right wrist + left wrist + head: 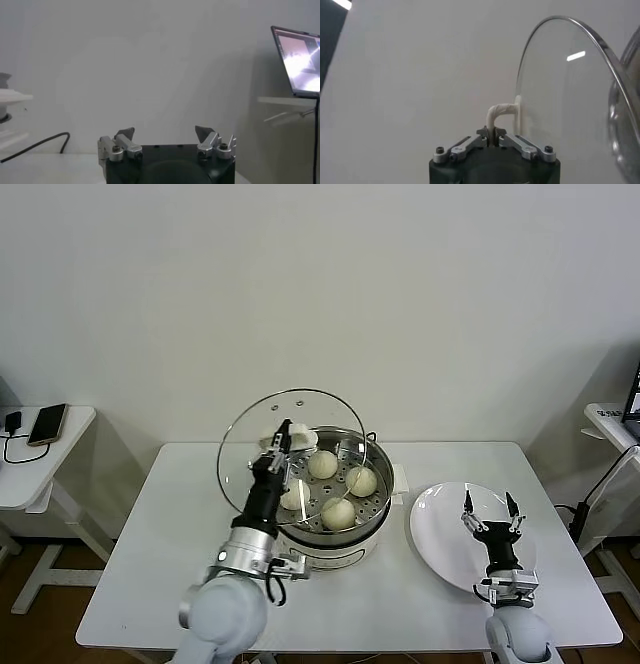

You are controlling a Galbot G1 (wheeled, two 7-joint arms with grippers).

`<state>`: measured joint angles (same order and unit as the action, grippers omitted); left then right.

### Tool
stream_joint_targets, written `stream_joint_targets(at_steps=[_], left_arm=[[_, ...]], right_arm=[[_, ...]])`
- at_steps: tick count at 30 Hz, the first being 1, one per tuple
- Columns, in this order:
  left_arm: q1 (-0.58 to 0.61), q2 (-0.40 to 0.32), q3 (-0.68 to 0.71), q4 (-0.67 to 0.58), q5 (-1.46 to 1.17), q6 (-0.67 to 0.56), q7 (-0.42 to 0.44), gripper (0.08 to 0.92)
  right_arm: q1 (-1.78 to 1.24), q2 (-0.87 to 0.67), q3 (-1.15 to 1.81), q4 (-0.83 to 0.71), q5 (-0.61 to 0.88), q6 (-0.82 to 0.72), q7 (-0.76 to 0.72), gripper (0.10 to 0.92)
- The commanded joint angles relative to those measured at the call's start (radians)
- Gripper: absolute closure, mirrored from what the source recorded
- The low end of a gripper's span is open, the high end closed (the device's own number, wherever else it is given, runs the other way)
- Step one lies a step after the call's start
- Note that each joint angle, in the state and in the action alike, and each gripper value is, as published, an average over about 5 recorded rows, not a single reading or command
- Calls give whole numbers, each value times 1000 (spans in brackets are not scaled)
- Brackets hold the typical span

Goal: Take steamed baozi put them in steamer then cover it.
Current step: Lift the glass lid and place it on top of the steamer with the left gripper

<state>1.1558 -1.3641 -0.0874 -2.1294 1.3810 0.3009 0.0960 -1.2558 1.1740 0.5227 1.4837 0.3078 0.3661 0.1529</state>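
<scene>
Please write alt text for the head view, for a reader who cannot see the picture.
The left gripper holds the glass cover by its white handle, tilted on edge over the steamer, not yet set down. Four baozi lie on the steamer's tray. The right gripper hangs open over an empty white plate on the white table.

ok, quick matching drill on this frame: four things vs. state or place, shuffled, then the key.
Things:
1. cover
2. baozi
3. left gripper
4. right gripper

States:
A. open, over the white plate
B. inside the steamer
C. tilted on edge at the pot's left side
D. shut on a white handle

Pairs: 1-C, 2-B, 3-D, 4-A
</scene>
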Motion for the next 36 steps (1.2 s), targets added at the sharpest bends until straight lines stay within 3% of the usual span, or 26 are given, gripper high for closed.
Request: stream_joint_targets(at_steps=[1,19,36], left_arm=[[-49,-61,110,106,104,68,78,816],[-134,-145,144,322,172,97,94,816],[-161,-166,136,404,196,84,73,816]], right_arm=[[7,20,-3,-7,-16,-3,1,203],[-10,33,27,-13,-35,4,3,203],[-4,40,31,-29,-39,8,2,203]])
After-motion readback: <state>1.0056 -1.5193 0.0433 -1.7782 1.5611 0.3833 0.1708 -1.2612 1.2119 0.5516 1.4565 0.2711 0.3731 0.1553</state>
